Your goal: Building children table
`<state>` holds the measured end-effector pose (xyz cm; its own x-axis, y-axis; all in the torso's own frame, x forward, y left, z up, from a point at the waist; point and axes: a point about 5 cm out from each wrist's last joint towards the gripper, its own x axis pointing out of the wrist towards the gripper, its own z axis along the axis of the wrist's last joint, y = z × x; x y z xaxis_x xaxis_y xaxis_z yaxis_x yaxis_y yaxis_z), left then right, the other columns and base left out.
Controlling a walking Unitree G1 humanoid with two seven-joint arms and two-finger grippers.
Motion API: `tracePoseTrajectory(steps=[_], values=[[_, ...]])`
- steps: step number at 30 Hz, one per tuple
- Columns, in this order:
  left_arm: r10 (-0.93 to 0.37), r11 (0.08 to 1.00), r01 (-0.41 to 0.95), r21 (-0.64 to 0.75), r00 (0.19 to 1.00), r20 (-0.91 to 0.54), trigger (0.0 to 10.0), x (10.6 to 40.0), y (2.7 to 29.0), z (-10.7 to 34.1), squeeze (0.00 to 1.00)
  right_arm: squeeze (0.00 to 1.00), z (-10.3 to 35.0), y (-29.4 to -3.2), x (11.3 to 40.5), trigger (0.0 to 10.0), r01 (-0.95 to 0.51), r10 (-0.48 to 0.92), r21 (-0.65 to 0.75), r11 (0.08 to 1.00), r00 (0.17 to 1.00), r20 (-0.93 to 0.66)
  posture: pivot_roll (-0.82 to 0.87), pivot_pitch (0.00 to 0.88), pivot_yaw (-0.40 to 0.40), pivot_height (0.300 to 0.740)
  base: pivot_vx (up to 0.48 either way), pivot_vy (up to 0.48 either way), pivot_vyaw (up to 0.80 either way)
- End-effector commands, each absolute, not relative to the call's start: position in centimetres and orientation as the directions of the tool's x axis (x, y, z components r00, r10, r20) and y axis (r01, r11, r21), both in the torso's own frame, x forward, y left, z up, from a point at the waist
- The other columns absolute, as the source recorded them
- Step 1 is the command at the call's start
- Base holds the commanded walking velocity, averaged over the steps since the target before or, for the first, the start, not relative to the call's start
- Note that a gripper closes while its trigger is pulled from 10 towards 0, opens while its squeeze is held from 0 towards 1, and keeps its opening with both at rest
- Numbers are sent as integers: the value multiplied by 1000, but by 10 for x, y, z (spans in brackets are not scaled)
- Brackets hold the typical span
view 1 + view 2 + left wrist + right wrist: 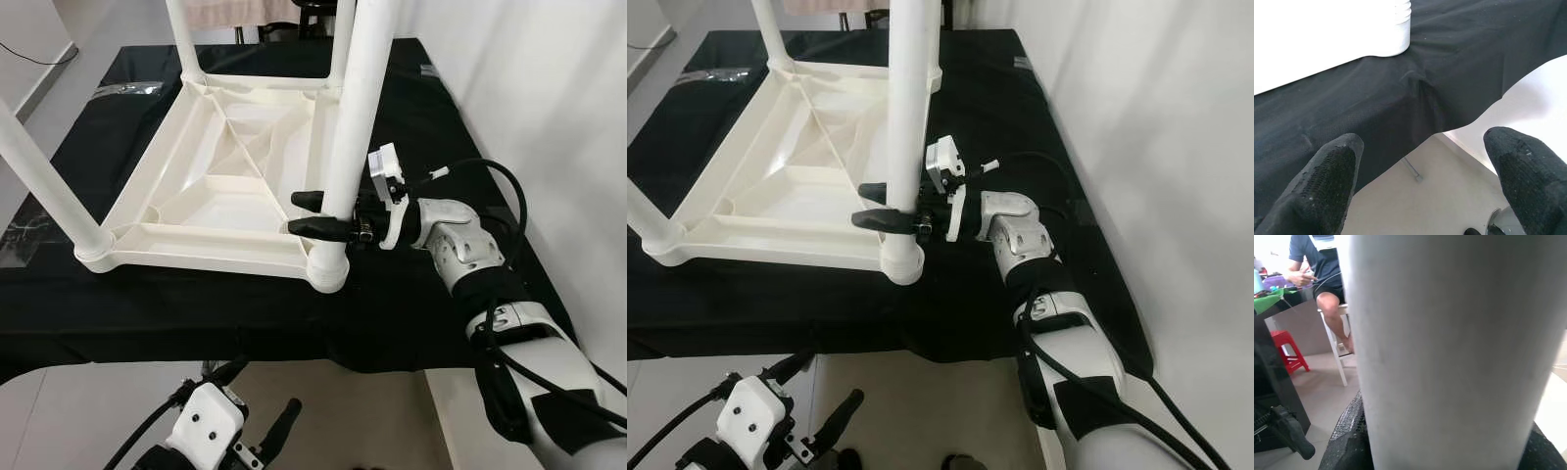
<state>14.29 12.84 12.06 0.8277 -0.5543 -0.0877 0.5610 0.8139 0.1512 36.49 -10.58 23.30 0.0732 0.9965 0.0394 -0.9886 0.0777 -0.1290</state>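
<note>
My right pincer grips the near white leg standing in the corner socket of the upturned tabletop on the black-draped table. Next, I judge, seat it fully. My left pincer hangs wide, empty.

Bright, even daylight; head views are sharp. White plastic leg fills the right wrist view, soft and probably out of focus; left fingertips blur.

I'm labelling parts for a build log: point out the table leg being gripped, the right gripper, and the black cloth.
table leg [355,98], left eye view, mid shaft
right gripper [308,214], left eye view, between fingertips
black cloth [196,313], left eye view, front edge
</note>
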Motion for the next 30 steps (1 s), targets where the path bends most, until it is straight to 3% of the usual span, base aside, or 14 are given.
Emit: tracePoseTrajectory(steps=[1, 8, 21, 22, 26, 29, 30], values=[[-558, 810, 564, 158, 825, -87, 10000, 140, 126, 122, 0, 0, 219, -105, 363, 10000, -994, 998, -93, 64, 63, 7, 55, 240, -37, 740, 0, 0, 0], [-554, 812, 561, 165, 828, -86, 10000, 141, 126, 122, 0, 0, 223, -102, 371, 10000, -978, 989, -147, 145, 147, -4, 61, 239, -38, 740, 0, 0, 0], [-554, 811, 561, 168, 828, -87, 10000, 140, 126, 123, 0, 0, 233, -107, 371, 10000, -983, 996, -161, 88, 88, 9, 68, 240, -36, 740, 0, 0, 0], [-553, 811, 559, 170, 829, -88, 10000, 140, 127, 123, 0, 0, 231, -108, 366, 10000, -985, 1000, -174, 11, 14, -15, 69, 240, -35, 740, 0, 0, 0], [-552, 811, 559, 171, 829, -89, 10000, 140, 127, 123, 0, 0, 227, -106, 360, 10000, -977, 995, -196, -83, -70, -74, 74, 241, -33, 740, 0, 0, 0], [-553, 810, 560, 173, 828, -92, 10000, 140, 128, 123, 0, 0, 216, -96, 342, 10000, -939, 948, -222, -262, -207, -241, 74, 241, -33, 740, 0, 0, 0], [-553, 810, 560, 173, 828, -92, 10000, 140, 128, 123, 0, 0, 216, -96, 342, 10000, -939, 948, -222, -262, -207, -241, 74, 241, -33, 740, 0, 0, 0]])
